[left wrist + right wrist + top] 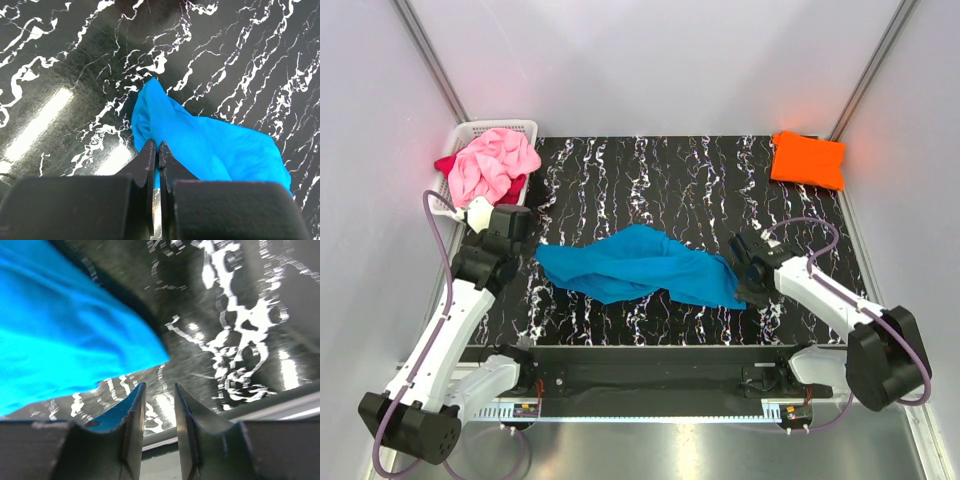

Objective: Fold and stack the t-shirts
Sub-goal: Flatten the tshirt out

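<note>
Blue shirt (640, 265) lies crumpled mid-desk, stretched left-right and unfolded. Left hand (156, 146) sits at its left corner, fingers pressed together and pinching a fold of the blue cloth; the corner tip pokes out past them. Right hand (159, 387) is at the shirt's right end, low over the desk (650, 170). Its fingers are slightly spread with nothing between them, and blue cloth lies against the outside of one finger.

Orange shirt (807, 160) is folded flat in the far right corner, well apart. Pink shirt (492, 165) is heaped in the white basket (500, 127) at far left, on top of the dark red shirt (445, 163), which shows only at the edges. The basket stands just behind the left arm.
</note>
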Motion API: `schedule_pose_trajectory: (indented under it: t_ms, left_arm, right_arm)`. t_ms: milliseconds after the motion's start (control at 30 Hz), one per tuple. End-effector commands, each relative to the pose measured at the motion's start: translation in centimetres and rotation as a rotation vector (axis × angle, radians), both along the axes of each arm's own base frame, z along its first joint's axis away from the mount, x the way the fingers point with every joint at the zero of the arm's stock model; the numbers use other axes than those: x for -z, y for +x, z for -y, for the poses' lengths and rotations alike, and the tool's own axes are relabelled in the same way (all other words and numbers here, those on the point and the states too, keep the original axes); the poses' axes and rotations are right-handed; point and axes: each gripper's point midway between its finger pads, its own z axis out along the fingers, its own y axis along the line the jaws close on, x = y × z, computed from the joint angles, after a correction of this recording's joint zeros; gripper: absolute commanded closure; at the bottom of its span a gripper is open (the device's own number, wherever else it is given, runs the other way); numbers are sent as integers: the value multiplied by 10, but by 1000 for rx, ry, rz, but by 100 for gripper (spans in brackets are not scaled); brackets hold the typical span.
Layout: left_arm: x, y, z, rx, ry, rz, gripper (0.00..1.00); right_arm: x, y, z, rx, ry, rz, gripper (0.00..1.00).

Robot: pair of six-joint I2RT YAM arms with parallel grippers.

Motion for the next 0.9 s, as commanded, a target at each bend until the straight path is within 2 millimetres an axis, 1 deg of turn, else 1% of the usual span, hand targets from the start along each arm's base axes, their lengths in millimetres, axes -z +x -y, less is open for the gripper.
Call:
schedule_pose_trajectory:
  t_ms: [0,67,200,267,433,533,633,767,867]
  left_arm:
    - [-7,11,9,26,-30,45,100]
    - [-4,12,11,36,-33,38,100]
    - [-5,13,13,47,-36,42,100]
    - [-7,13,13,49,-35,45,100]
    - [-8,15,14,61,-34,46,100]
    - [-8,16,16,66,-36,47,100]
    - [-8,16,15,71,-31,49,100]
    - [-7,17,16,75,-28,44,100]
    - [-7,18,17,77,-30,44,100]
  right_arm:
    - [-2,1,-22,10,110,39,63]
    - [5,-4,-20,25,105,19,62]
    - [22,-11,-19,48,85,-36,61]
    - [26,-12,-16,55,48,-40,62]
    - [27,-5,-10,60,-16,-31,62]
    - [27,0,-8,58,-40,-26,62]
    - [20,7,-8,55,-52,-5,62]
    - [6,16,-10,48,-46,38,62]
    - [-1,18,-8,52,-51,62,62]
